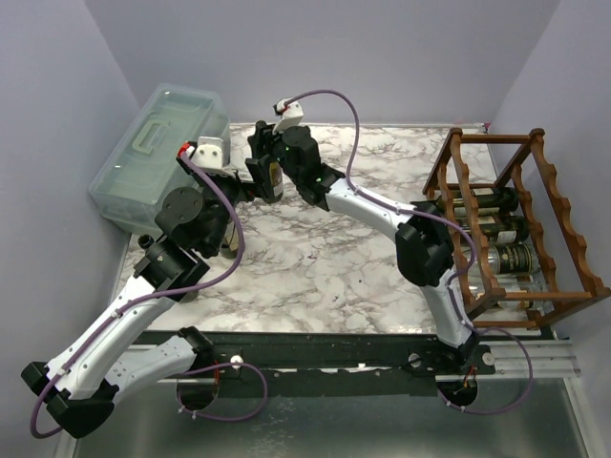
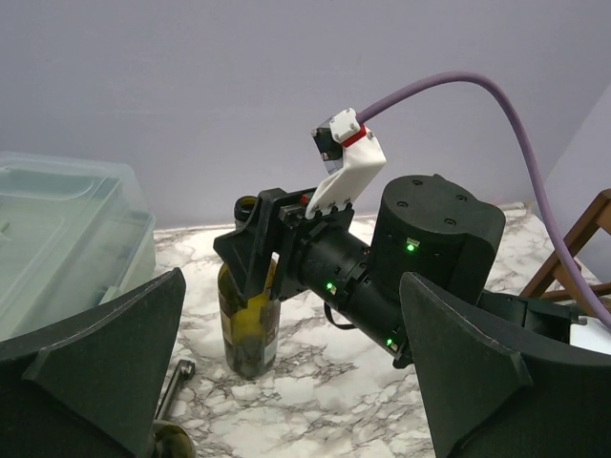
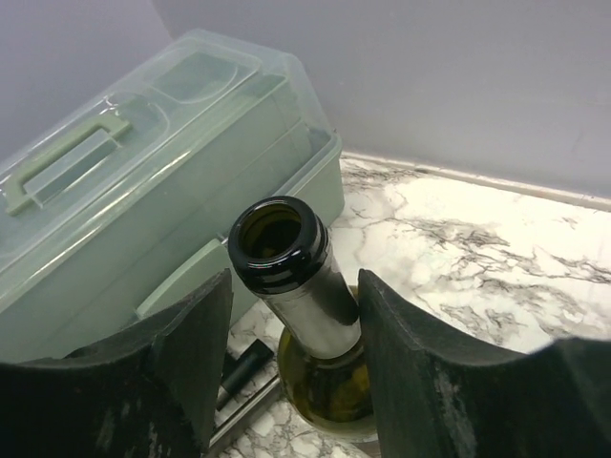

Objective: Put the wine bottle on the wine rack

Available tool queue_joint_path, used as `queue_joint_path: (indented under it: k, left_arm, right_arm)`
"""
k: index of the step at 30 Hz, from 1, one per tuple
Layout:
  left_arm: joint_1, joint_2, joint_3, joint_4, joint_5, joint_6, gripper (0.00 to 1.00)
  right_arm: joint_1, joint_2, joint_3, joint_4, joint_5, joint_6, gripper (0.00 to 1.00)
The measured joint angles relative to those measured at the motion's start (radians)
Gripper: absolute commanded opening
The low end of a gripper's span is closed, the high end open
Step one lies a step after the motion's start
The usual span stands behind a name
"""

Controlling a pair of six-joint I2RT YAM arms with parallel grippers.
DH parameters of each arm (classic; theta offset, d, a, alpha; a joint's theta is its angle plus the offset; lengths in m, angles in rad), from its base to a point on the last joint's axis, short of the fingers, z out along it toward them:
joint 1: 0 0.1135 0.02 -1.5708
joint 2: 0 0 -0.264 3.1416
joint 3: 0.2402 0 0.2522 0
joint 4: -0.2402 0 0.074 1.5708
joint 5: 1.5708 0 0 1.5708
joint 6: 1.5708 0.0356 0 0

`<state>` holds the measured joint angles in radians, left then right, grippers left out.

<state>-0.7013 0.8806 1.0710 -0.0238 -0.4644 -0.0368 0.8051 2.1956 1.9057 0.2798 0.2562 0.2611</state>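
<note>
An open green wine bottle (image 1: 271, 178) (image 2: 246, 334) stands upright on the marble table at the back left, beside the plastic box. My right gripper (image 1: 259, 137) (image 3: 294, 286) straddles its neck (image 3: 304, 286). The right finger touches the glass and a gap shows beside the left finger, so the jaws are not closed on it. My left gripper (image 1: 232, 191) (image 2: 291, 286) hovers wide open and empty just to the left, facing the bottle. The reddish-brown wine rack (image 1: 558, 205) (image 2: 584, 239) stands at the table's right edge.
A translucent lidded plastic box (image 1: 158, 157) (image 3: 143, 181) sits at the back left, close to the left of the bottle. Four bottles (image 1: 498, 229) lie in the rack. A metal tool (image 2: 172, 384) and a small dark cylinder (image 3: 239, 367) lie on the table by the box.
</note>
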Motion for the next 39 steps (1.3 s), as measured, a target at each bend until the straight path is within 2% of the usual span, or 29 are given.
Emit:
queue_joint_path:
  k: [6,10,15,17,32,39]
  left_arm:
    - [0.000,-0.001,0.000,0.000,0.000,-0.001,0.96]
    - [0.000,-0.001,0.000,0.000,0.000,-0.001,0.96]
    - [0.000,0.001,0.000,0.000,0.000,0.000,0.96]
    - [0.000,0.002,0.000,0.000,0.000,0.000,0.96]
    - [0.000,0.005,0.000,0.000,0.000,0.000,0.96]
    - [0.000,0.006,0.000,0.000,0.000,0.000,0.96]
  right_arm:
    - [0.006,0.013,0.008,-0.018,0.049,-0.020,0.39]
    - [0.006,0.019,0.020,-0.025,0.074,-0.040,0.33]
    - [0.006,0.015,0.002,0.001,0.091,-0.049,0.07]
    - [0.007,0.008,-0.012,0.011,0.103,-0.049,0.01]
    - [0.008,-0.222,-0.299,0.005,0.142,-0.058,0.00]
    - [0.008,-0.347,-0.404,-0.029,0.178,-0.159,0.00]
